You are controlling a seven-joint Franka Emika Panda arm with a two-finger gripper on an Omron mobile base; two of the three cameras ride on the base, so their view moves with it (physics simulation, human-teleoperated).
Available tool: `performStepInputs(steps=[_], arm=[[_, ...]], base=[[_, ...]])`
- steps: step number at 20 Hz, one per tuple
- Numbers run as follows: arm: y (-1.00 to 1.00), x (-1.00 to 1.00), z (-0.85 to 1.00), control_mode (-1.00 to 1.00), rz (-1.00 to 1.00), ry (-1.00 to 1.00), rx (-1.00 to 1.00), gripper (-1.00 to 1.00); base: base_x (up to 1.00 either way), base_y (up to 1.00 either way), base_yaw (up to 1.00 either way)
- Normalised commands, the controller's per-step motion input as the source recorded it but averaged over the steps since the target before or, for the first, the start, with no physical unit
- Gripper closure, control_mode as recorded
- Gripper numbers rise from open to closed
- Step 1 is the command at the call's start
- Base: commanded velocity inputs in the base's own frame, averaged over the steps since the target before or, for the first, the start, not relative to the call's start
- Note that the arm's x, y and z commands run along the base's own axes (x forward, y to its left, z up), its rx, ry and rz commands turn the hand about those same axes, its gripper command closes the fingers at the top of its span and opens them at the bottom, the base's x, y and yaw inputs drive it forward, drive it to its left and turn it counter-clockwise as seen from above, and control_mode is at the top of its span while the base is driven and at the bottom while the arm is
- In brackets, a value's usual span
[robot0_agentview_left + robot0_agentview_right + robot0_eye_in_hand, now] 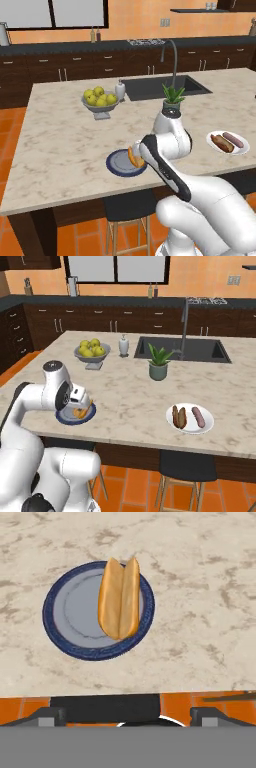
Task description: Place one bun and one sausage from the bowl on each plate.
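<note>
A dark blue plate (56, 632) lies near the counter's front edge, with a split tan bun (120, 598) on its right half. My gripper (127, 716) hangs open just above it, fingertips (50, 716) spread wide and nothing between them. From the base views the hand (79, 400) covers part of that plate (64, 418) and its bun (134, 157). A white plate (206, 425) further right carries a darker brown split bun (179, 416) and a pinkish sausage (198, 417). The bowl is out of the hand camera's view.
A pale bowl of yellow-green apples (100, 100) and a soap dispenser (120, 90) stand mid-counter beside the sink (160, 86). A potted plant (158, 363) sits in front of the sink. Stools (187, 466) stand below the counter's front edge.
</note>
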Motion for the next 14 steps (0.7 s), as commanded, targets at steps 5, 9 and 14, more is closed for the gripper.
performStepInputs(steps=[5, 9, 14], arm=[[-0.10, -0.53, 0.52, -1.00, 0.00, 0.00, 0.00, -1.00], [-0.05, -0.12, 0.52, -1.00, 0.00, 0.01, 0.00, -1.00], [-0.21, -0.12, 0.42, -1.00, 0.00, 0.03, 0.00, -1.00]], base=[[0.00, 0.00, 0.00], [0.00, 0.00, 0.00], [0.00, 0.00, 0.00]])
